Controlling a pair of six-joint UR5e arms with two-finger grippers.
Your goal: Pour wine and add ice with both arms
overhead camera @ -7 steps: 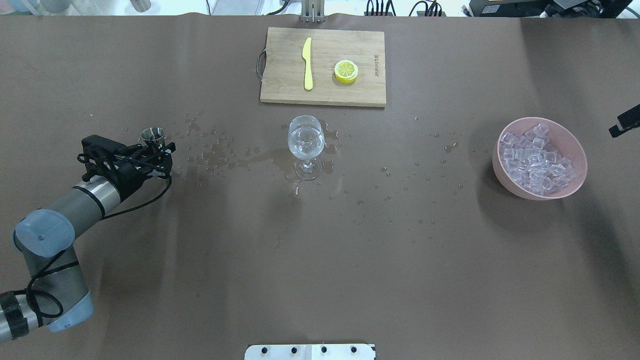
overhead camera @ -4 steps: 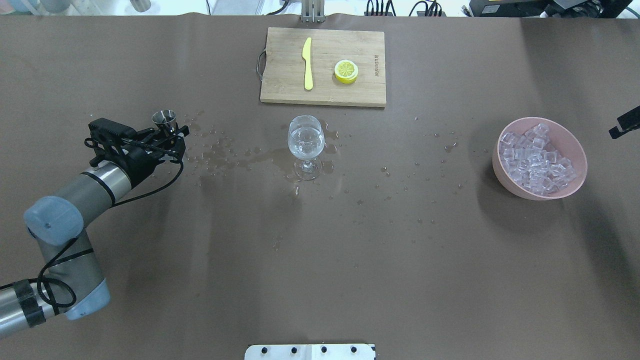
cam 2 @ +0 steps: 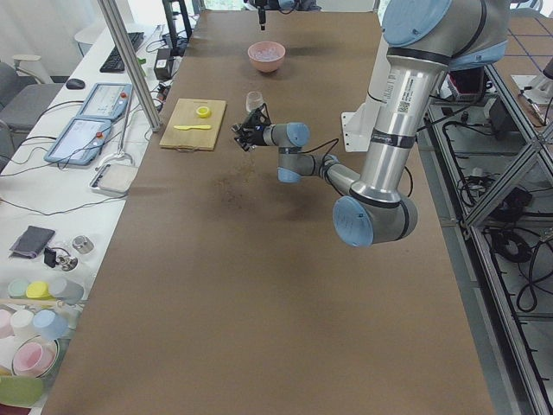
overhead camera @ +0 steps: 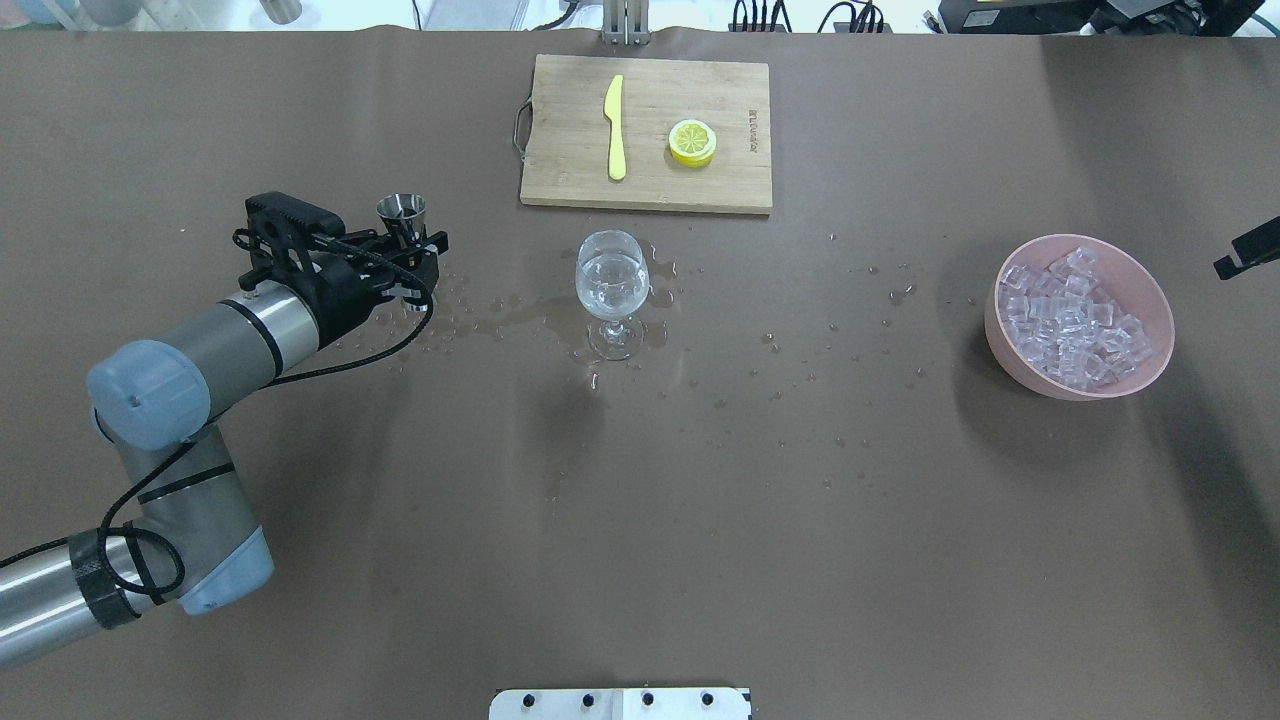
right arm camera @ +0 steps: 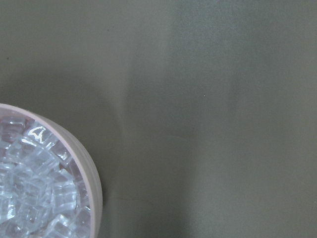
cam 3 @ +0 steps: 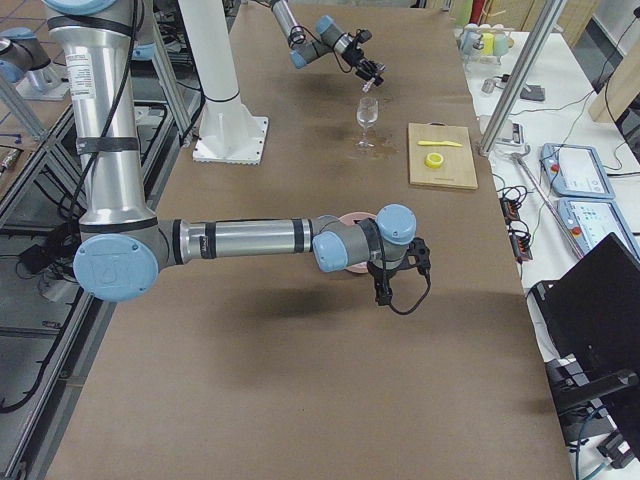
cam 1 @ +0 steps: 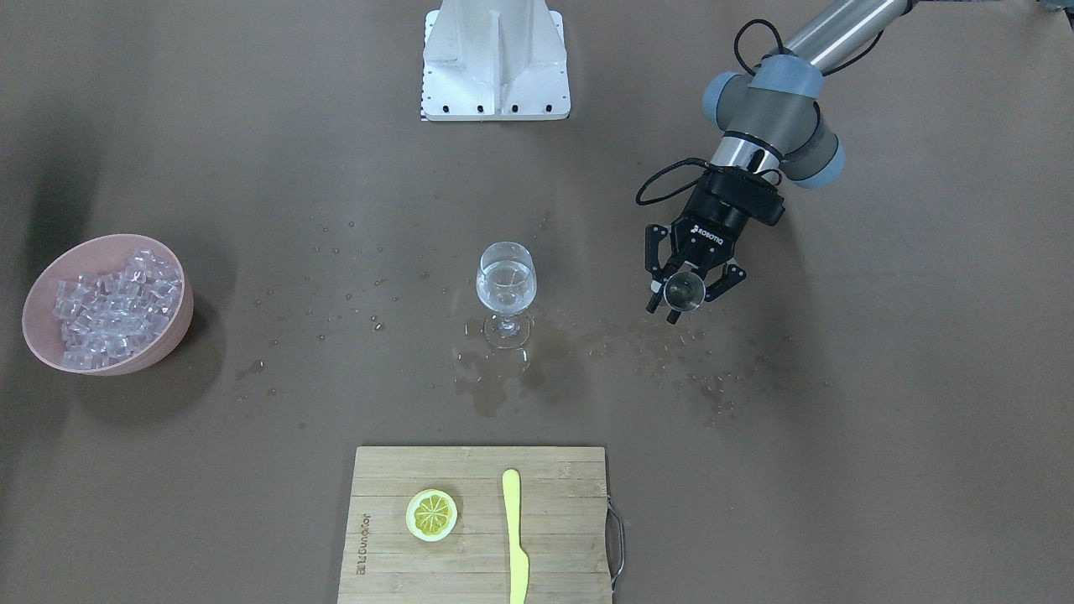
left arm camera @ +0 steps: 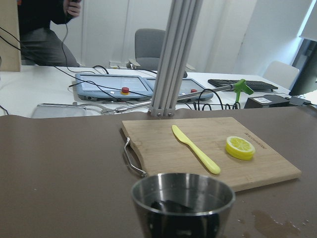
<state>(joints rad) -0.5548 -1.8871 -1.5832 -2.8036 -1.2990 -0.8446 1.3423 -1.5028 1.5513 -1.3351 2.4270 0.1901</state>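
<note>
My left gripper (overhead camera: pixel 414 252) is shut on a small steel jigger (overhead camera: pixel 401 211), held upright above the table to the left of the stemmed glass (overhead camera: pixel 611 292). The jigger also fills the bottom of the left wrist view (left arm camera: pixel 182 201); whether it holds liquid I cannot tell. The glass stands upright with clear wine (overhead camera: pixel 611 274) in its bowl. In the front view the gripper (cam 1: pixel 684 295) is to the right of the glass (cam 1: pixel 505 289). Ice cubes (overhead camera: pixel 1070 312) fill a pink bowl (overhead camera: pixel 1150 372) at the right. Only a black tip of my right gripper (overhead camera: pixel 1245 250) shows in the top view, and it is open.
A wooden cutting board (overhead camera: pixel 645 190) with a yellow knife (overhead camera: pixel 615 125) and a lemon slice (overhead camera: pixel 692 141) lies behind the glass. Spilled drops and a puddle (overhead camera: pixel 520 315) wet the brown table around the glass. The white pedestal (cam 1: pixel 495 59) stands at the robot's side.
My left arm has carried the jigger to the right and farther from the robot, closer to the glass. The glass, bowl and board have not moved.
</note>
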